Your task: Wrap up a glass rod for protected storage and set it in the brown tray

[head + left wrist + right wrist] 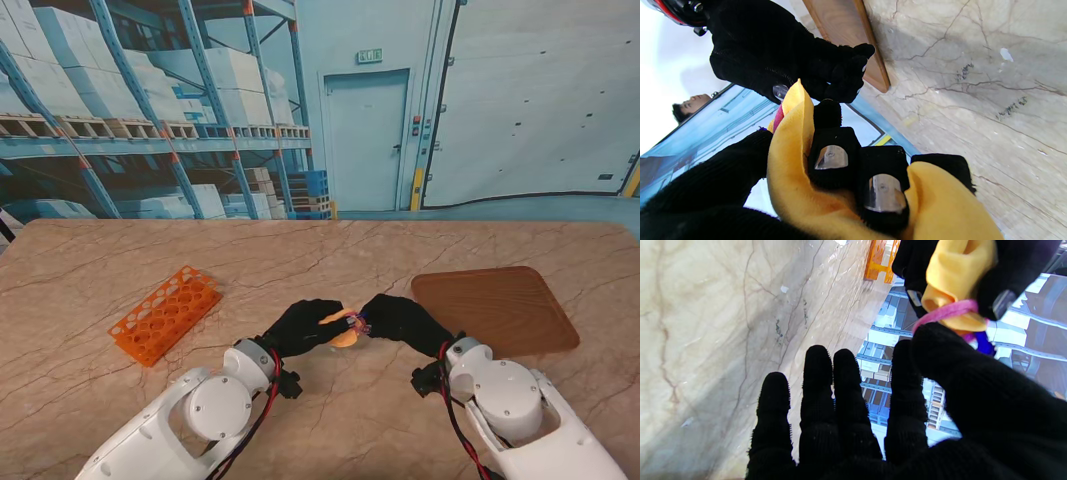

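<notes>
A yellow cloth bundle [342, 330] is held well above the table between my two black-gloved hands. My left hand [300, 325] is shut on the yellow cloth [786, 166], its fingers [831, 156] sunk into the folds. A pink band [947, 311] loops around the cloth's [953, 276] end. My right hand [400, 322] meets that end, its thumb pressed on the band and its other fingers [840, 413] held straight. No glass rod shows; the cloth hides whatever is inside. The brown tray [495, 308] lies to the right of the hands, farther from me.
An orange test-tube rack [165, 313] lies on the marble table to the left. A small blue piece [983, 343] sits behind the band by my right thumb. The tray's edge [846, 33] shows beyond my right hand [783, 56].
</notes>
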You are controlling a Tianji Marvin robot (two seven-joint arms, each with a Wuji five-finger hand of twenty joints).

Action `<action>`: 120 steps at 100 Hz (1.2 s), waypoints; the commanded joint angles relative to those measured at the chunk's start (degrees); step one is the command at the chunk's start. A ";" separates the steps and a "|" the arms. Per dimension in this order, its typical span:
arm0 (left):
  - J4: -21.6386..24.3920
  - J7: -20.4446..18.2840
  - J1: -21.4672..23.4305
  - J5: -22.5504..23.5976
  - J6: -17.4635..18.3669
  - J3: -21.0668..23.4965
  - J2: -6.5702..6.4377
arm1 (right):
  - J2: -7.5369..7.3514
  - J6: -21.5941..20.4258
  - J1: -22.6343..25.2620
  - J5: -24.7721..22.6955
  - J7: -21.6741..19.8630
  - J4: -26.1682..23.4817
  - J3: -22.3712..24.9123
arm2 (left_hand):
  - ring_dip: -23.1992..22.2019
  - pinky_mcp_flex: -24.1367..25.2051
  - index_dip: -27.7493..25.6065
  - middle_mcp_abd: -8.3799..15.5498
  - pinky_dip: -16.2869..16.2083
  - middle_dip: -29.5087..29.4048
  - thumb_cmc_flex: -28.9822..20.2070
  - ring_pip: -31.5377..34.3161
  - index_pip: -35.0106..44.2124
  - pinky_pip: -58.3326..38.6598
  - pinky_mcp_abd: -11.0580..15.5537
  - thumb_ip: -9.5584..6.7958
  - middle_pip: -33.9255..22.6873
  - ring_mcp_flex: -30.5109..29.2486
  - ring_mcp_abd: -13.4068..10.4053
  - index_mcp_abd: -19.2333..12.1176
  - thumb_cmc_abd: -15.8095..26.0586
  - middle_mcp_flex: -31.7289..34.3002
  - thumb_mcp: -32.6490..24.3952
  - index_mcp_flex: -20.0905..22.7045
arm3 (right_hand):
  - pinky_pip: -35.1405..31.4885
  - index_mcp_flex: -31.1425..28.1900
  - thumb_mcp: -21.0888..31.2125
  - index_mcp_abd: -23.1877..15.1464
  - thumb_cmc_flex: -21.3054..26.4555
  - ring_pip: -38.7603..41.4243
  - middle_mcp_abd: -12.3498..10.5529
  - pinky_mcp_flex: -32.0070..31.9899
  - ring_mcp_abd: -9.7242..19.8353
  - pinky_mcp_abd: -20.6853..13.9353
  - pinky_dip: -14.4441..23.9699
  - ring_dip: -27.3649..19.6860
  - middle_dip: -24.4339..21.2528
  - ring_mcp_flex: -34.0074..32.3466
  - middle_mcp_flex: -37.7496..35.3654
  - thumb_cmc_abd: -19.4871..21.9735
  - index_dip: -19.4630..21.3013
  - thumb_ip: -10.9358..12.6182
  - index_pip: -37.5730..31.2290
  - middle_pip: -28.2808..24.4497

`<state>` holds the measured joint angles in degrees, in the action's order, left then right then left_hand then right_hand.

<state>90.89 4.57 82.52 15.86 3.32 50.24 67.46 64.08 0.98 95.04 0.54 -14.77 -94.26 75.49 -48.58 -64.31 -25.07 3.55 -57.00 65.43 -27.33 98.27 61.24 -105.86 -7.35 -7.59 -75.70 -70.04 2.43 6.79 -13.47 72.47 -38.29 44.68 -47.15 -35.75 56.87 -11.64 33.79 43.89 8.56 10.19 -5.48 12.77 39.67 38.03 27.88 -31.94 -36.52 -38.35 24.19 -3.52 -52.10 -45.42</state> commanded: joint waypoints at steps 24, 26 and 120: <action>0.75 -0.76 0.63 -0.53 0.78 0.08 -0.07 | -0.38 -1.40 1.66 4.33 -1.13 0.62 2.07 | 0.03 0.39 -0.27 1.32 -1.22 0.92 -1.54 8.23 1.89 -14.12 1.34 -3.19 -1.75 -2.75 -0.15 0.38 -0.74 3.51 -3.97 -0.65 | 2.97 5.05 -1.30 2.17 -7.31 -2.53 -0.73 -0.37 2.16 -2.63 2.94 -0.27 -0.12 2.29 4.43 0.59 5.96 2.30 10.19 2.80; 0.73 -0.77 0.63 -0.53 0.78 0.07 -0.07 | -0.36 -1.42 1.66 4.79 -1.29 0.64 2.11 | 0.03 0.39 -0.28 2.09 -1.22 0.92 -1.54 8.23 1.88 -14.12 1.34 -3.15 -1.70 -2.75 -0.15 0.33 -0.75 3.46 -3.95 -0.66 | 3.46 5.10 -2.09 2.33 -7.41 -2.85 -0.70 -0.37 2.19 -2.64 3.08 -0.28 -0.11 2.39 4.54 0.52 6.51 2.41 10.87 3.04; 0.73 -1.10 0.44 -0.93 0.24 -0.35 -0.05 | 0.26 1.14 -0.03 11.01 -2.23 0.41 0.19 | 0.02 0.38 -0.44 1.26 -1.15 1.07 -1.14 8.23 1.27 -14.12 1.47 -2.46 -1.60 -2.75 -0.15 0.25 -0.14 3.27 -3.82 -0.70 | 6.59 3.10 -3.09 -1.54 -4.96 -3.61 -0.96 0.65 2.56 -2.59 5.81 0.16 0.32 1.41 6.03 1.68 9.39 1.18 11.25 3.81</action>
<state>91.21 3.71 82.63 15.12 3.78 50.03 67.25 64.05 1.71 95.14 11.64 -16.86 -93.22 76.10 -48.57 -64.29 -25.07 3.53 -57.00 65.60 -27.33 98.27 61.24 -105.86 -7.35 -7.59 -75.70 -70.04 2.43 6.79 -13.47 72.47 -38.59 44.67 -41.47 -30.16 51.47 -10.69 27.49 40.33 8.63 9.95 -4.66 11.94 43.65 38.03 27.88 -29.92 -29.56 -37.74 33.04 -3.14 -39.37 -41.55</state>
